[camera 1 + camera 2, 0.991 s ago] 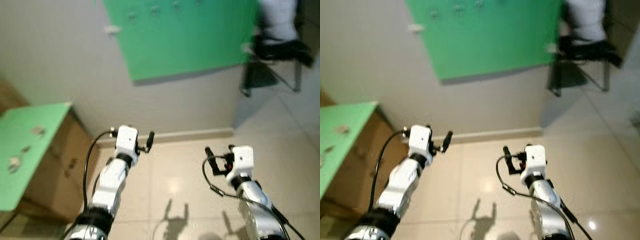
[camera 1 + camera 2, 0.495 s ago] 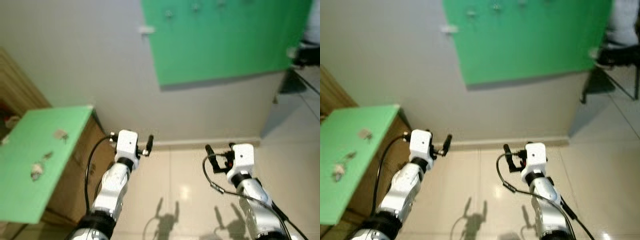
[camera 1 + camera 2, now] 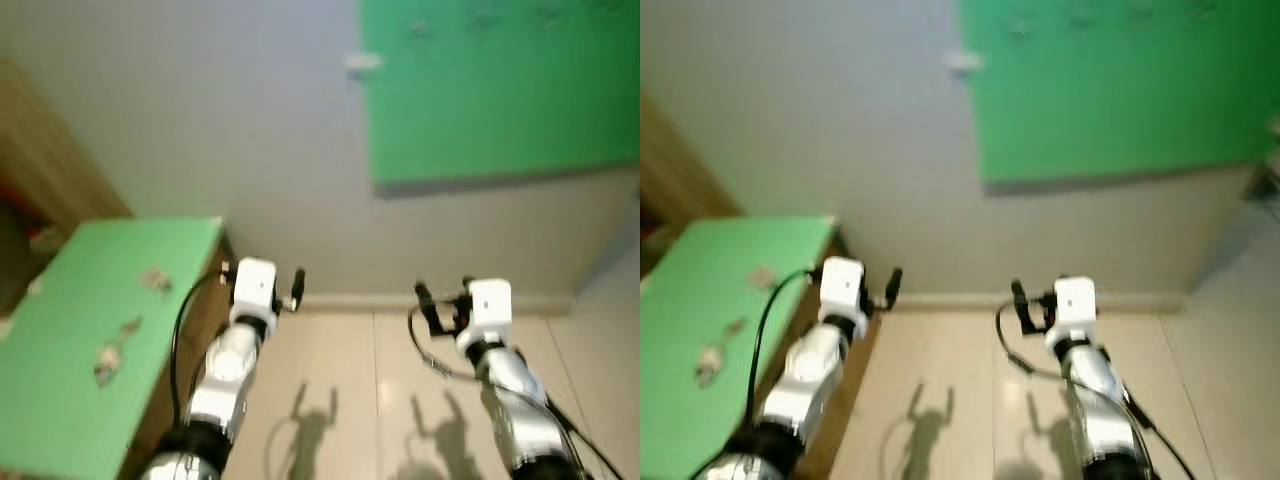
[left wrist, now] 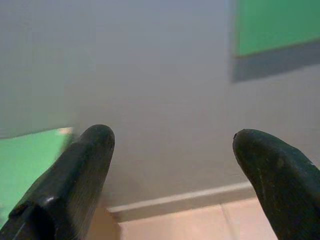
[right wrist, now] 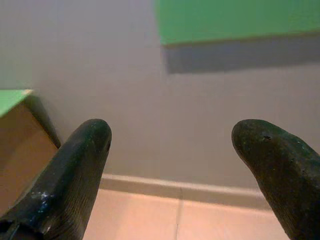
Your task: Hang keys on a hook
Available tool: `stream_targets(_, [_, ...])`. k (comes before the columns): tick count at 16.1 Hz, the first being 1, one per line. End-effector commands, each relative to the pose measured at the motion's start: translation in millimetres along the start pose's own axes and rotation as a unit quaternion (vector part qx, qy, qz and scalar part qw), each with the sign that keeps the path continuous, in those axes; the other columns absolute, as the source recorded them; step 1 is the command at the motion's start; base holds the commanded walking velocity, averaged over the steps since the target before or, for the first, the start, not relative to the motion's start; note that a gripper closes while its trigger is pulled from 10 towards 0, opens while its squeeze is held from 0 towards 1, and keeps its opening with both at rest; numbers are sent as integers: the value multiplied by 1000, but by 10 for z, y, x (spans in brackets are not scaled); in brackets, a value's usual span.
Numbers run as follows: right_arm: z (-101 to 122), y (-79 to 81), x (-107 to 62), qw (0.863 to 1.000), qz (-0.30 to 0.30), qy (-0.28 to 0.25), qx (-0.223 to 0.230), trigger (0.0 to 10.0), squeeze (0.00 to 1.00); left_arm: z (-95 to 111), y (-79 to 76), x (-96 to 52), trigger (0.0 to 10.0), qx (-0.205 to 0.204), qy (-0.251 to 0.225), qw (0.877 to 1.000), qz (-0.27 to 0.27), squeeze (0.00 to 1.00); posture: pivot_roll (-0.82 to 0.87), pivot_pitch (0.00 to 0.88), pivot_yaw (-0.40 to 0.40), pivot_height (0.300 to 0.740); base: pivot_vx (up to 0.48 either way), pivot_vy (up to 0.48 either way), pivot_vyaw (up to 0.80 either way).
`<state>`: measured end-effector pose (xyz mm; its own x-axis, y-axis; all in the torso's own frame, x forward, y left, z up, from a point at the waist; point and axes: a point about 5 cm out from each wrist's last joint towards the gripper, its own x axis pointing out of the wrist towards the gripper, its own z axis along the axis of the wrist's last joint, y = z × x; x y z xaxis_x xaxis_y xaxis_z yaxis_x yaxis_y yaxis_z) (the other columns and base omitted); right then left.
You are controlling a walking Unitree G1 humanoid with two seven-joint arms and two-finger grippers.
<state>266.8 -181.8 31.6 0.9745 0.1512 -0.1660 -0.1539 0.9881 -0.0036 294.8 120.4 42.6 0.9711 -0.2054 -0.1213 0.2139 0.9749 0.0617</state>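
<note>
The left gripper (image 4: pixel 170 185) and right gripper (image 5: pixel 172 175) are held empty, fingers spread apart. The keys (image 3: pixel 105 355) are seen at nine o'clock on the green table (image 3: pixel 60 400); in this blur, they may be misjudged and missed

Both silver arms reach forward, raised side by side and well apart. The left claw (image 3: pixel 297 283) points ahead, and in the left wrist view its two black fingers (image 4: pixel 75 175) stand wide apart with nothing between them. The right claw (image 3: pixel 424 300) is held at about the same height, its fingers (image 5: pixel 75 170) likewise spread wide and empty.
</note>
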Motion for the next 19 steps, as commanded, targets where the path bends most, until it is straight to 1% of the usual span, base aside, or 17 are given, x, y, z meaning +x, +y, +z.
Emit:
stream_targets(1, [24,152,43,1000,24,-5,5,10000,0,-60,132,-29,10000,19,21,999,24,0,-318,0,171,740,0,0,738])
stream_targets(2, [20,158,41,1000,27,-4,6,10000,0,-73,124,-23,10000,38,28,999,26,0,-317,0,172,740,0,0,725])
stream_targets(4, [20,175,42,999,34,-4,9,10000,0,-97,110,-21,10000,29,37,999,25,0,-319,0,172,740,0,0,703])
stream_targets(8, [22,181,65,999,44,0,17,10000,0,-114,59,-22,10000,34,42,998,28,0,-318,0,172,740,0,0,606])
stream_targets(10, [28,175,69,999,47,0,21,10000,0,-121,27,-30,10000,9,42,999,26,0,-315,0,168,740,0,0,531])
stream_targets(12, [17,181,64,998,53,3,21,10000,0,-119,19,-45,10000,24,38,999,27,0,-305,0,160,740,0,0,519])
stream_targets(14, [4,194,61,998,60,6,17,10000,0,-111,21,-58,10000,20,32,999,31,0,-302,0,157,740,0,0,516])
stream_targets(15, [2,199,58,998,61,7,17,10000,0,-112,31,-67,10000,9,29,999,37,0,-302,0,157,740,296,-337,513])
stream_targets(16, [0,204,55,998,63,7,14,10000,0,-127,64,-65,10000,19,38,998,51,0,-303,0,156,740,356,-315,513])
stream_targets(17, [-3,208,52,998,65,7,12,10000,0,-141,72,-60,10000,16,45,997,55,0,-304,0,155,740,401,-259,513])
stream_targets(19, [-4,216,46,998,67,7,11,10000,0,-124,46,-46,10000,22,42,998,48,0,-306,0,156,740,403,-255,516])
